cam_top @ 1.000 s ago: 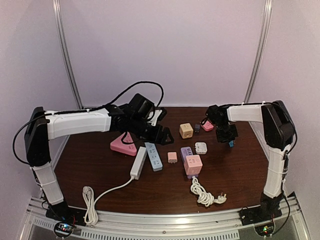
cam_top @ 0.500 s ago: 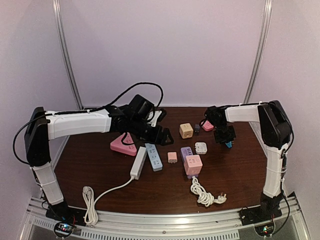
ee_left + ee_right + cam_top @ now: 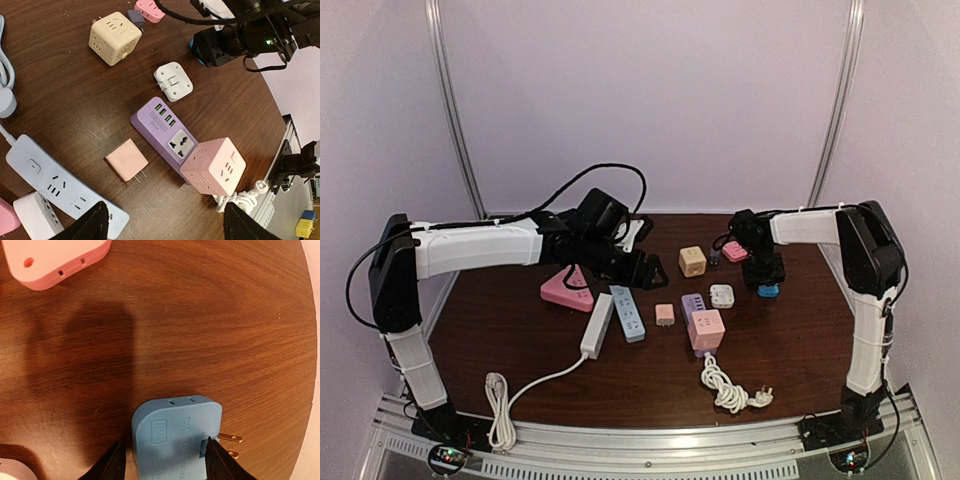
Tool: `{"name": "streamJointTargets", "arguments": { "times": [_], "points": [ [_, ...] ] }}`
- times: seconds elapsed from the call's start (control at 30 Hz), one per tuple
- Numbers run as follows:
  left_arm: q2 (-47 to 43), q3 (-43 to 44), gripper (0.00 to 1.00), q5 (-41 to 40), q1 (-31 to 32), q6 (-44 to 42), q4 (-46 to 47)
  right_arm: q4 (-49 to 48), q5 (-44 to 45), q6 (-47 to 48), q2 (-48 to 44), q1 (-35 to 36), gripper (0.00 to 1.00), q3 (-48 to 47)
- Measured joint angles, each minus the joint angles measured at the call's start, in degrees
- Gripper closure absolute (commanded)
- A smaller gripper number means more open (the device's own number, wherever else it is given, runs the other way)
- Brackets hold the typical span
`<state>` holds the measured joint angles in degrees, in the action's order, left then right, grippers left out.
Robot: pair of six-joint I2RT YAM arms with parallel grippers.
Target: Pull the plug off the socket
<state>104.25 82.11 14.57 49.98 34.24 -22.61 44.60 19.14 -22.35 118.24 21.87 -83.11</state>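
A blue plug (image 3: 175, 437) with two brass prongs lies flat on the brown table (image 3: 210, 325), apart from any socket. It shows in the top view as the blue plug (image 3: 768, 290) at the right. My right gripper (image 3: 165, 445) straddles it, open: the left finger stands a little off its side and the right finger sits at the notch by the prongs. A pink socket (image 3: 50, 260) lies just beyond. My left gripper (image 3: 167, 225) hangs open and empty above a pink cube socket (image 3: 212, 165) and a purple power strip (image 3: 162, 125).
Around the table's middle lie a cream cube socket (image 3: 692, 261), a white adapter (image 3: 722, 295), a flat pink plug (image 3: 664, 314), a blue strip (image 3: 627, 312), a white strip (image 3: 597, 325) and a coiled white cable (image 3: 725, 385). The table's right edge (image 3: 310, 390) is close to the blue plug.
My right gripper has come down and slightly left with the blue plug, and its fingers have spread apart. The plug now rests on the table. The left arm has not moved.
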Motion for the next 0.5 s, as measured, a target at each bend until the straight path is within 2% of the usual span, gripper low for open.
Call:
{"name": "streamJointTargets", "arguments": {
  "times": [0.07,0.33,0.5],
  "points": [
    [0.00,0.00,0.20,-0.02,0.00,0.00,0.09,-0.83,-1.62,-0.09,-0.66,0.02,0.35,0.35],
    [0.00,0.00,0.20,-0.04,0.00,-0.02,0.07,-3.32,-8.76,-0.68,-6.80,1.01,0.25,5.60],
    [-0.11,-0.87,0.20,-0.02,-0.39,-0.02,0.68,-3.32,-10.62,-1.97,-14.78,5.46,0.15,8.81]
  ]
}}
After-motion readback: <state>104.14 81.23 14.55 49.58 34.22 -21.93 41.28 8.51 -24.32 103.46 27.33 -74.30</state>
